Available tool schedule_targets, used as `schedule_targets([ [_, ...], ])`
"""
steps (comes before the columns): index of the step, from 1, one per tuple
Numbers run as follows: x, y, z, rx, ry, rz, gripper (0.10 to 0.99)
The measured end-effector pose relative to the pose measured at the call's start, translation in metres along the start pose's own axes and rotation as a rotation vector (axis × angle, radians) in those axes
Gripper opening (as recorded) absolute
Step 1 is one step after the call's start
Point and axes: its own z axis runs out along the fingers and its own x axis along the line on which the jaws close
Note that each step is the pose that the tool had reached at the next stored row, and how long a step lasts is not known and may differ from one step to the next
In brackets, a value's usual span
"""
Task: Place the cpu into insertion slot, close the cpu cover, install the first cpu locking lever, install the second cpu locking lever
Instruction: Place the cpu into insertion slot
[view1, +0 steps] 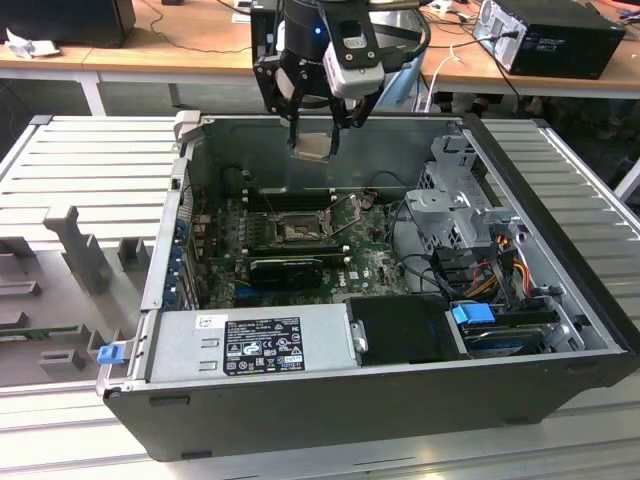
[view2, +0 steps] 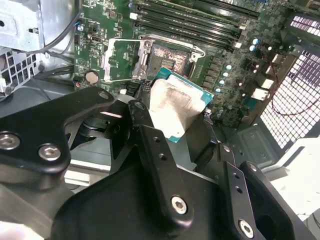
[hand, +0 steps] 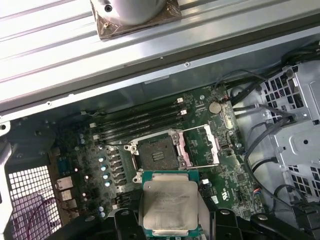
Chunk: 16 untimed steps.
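My gripper (view1: 315, 138) hangs over the open computer case, shut on the cpu (view1: 313, 147), a flat silver-beige chip with a green edge. In both wrist views the cpu (hand: 169, 210) (view2: 177, 105) sits between the black fingers (hand: 122, 222), well above the motherboard. Below it lies the insertion slot (hand: 157, 152) (view2: 167, 56) (view1: 297, 232), a dark square socket that stands bare. The cpu cover (hand: 205, 146) (view2: 120, 60) is swung open beside the slot, showing green board through its opening. Thin wire levers (view2: 175, 40) stand raised around the socket.
Long black memory slots (hand: 140, 122) run beside the socket. A grey power supply (view1: 255, 345) fills the case's near side, and a metal drive cage (view1: 465, 200) with cables stands at the exterior view's right. A black card (view1: 285, 270) lies close to the socket. Case walls (view1: 170, 230) rise all round.
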Motion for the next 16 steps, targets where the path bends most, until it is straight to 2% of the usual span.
schedule_targets([
  [5, 0.0000, 0.0000, 0.0002, -0.001, -0.0040, 0.045, 0.525],
  [16, 0.0000, 0.0000, 0.0002, -0.002, -0.0087, 0.097, 0.525],
])
